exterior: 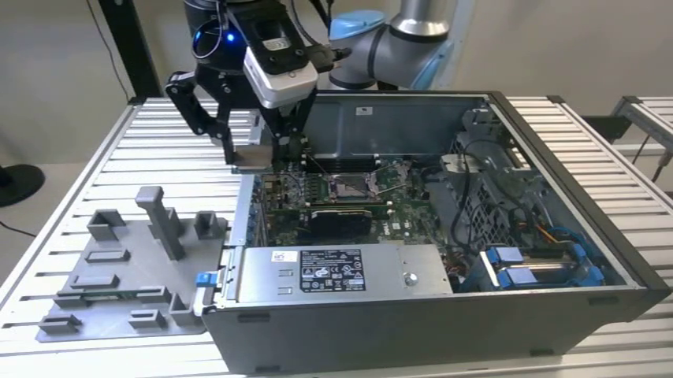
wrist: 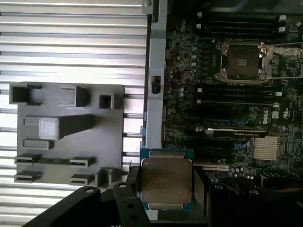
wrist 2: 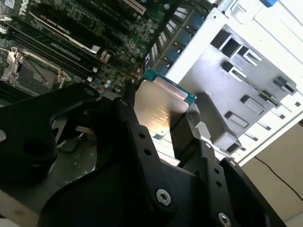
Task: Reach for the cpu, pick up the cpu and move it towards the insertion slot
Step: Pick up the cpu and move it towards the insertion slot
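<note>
My gripper [exterior: 255, 151] is shut on the cpu [exterior: 252, 158], a thin square chip with a pale metal top. It hangs above the open computer case's wall on the exterior view's left. In both wrist views the cpu [wrist: 165, 182] [wrist 2: 158, 111] sits between the black fingers [wrist: 132, 182] [wrist 2: 124, 116], its green edge showing. The insertion slot [exterior: 352, 187] is a square socket with a shiny frame and dark centre on the green motherboard, to the exterior view's right of the gripper and lower. The insertion slot [wrist: 244, 61] [wrist 2: 31, 71] lies open in both wrist views.
A grey fixture plate [exterior: 116, 272] [wrist: 71, 137] with upright blocks lies on the slatted table beside the case. Inside the case [exterior: 547, 150] are a power supply [exterior: 326, 272], a black card [exterior: 336, 224], and cables and blue parts [exterior: 526, 268] on the exterior view's right.
</note>
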You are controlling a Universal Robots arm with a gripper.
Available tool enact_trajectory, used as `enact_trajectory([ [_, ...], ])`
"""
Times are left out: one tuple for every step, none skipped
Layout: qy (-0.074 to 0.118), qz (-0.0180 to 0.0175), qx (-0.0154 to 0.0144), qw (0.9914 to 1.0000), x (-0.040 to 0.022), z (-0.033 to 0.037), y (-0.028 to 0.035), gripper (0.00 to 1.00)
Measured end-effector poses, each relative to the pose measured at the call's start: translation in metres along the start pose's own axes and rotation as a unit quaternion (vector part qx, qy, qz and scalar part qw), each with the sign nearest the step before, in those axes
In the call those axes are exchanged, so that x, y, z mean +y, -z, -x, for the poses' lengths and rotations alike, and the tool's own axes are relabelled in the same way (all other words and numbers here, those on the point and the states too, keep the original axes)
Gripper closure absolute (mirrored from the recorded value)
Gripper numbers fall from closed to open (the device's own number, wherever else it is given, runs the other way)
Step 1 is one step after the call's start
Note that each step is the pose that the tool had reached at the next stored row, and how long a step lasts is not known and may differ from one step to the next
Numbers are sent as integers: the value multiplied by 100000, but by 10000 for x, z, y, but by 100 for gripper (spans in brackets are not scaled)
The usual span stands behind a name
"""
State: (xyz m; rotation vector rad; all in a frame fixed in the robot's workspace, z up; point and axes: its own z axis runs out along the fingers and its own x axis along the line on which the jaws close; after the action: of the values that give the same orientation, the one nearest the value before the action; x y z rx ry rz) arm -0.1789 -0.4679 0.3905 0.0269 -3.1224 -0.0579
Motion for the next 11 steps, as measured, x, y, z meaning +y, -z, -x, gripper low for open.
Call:
enact_trajectory([
  [3, -1, 3, 100000, -1, 20, 1, 100],
  [4, -4, 4, 100000, -1, 40, 1, 100],
  [3, -1, 5, 100000, -1, 60, 2, 100],
  [3, -2, 4, 100000, -1, 80, 2, 100],
  [1, 0, 4, 100000, -2, 100, 2, 100],
  [0, -3, 8, 100000, -2, 119, 3, 100],
  [-1, 2, 6, 100000, -2, 139, 3, 100],
  [0, -2, 9, 100000, -3, 159, 3, 100],
  [-2, -1, 6, 100000, -3, 178, 4, 100],
  [1, -4, 10, 100000, -3, 198, 4, 100],
  [3, -2, 9, 100000, -4, 218, 4, 100],
])
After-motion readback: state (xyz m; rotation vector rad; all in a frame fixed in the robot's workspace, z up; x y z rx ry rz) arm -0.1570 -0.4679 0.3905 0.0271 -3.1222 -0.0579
